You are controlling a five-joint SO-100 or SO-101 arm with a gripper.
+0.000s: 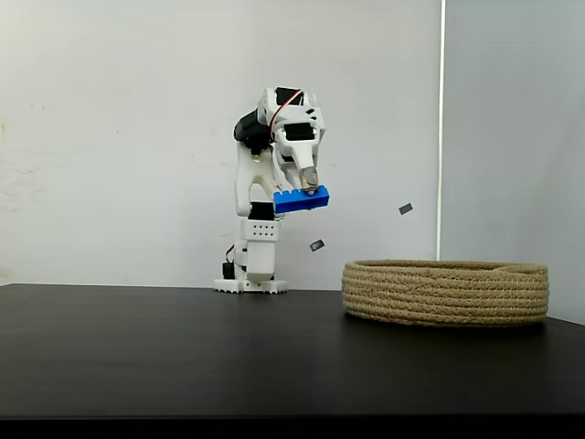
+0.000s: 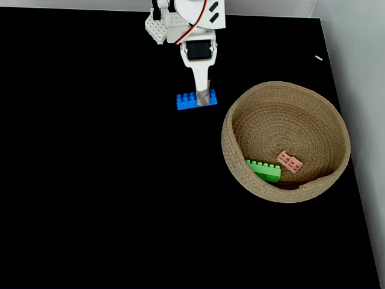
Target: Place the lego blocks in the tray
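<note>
My gripper (image 1: 310, 186) is shut on the blue lego brick (image 1: 301, 200) and holds it well above the black table, left of the rope tray (image 1: 445, 293). From above, the gripper (image 2: 204, 96) pinches the right end of the blue brick (image 2: 189, 101), which hangs just outside the tray's upper-left rim (image 2: 231, 117). Inside the tray lie a green brick (image 2: 263, 170) and a small pale pink brick (image 2: 290, 161), close together near its lower side.
The arm's white base (image 1: 250, 285) stands at the back of the black table (image 1: 183, 357), against a white wall. Small grey marks (image 1: 406, 208) dot the wall. The table's right edge (image 2: 355, 180) runs just beyond the tray.
</note>
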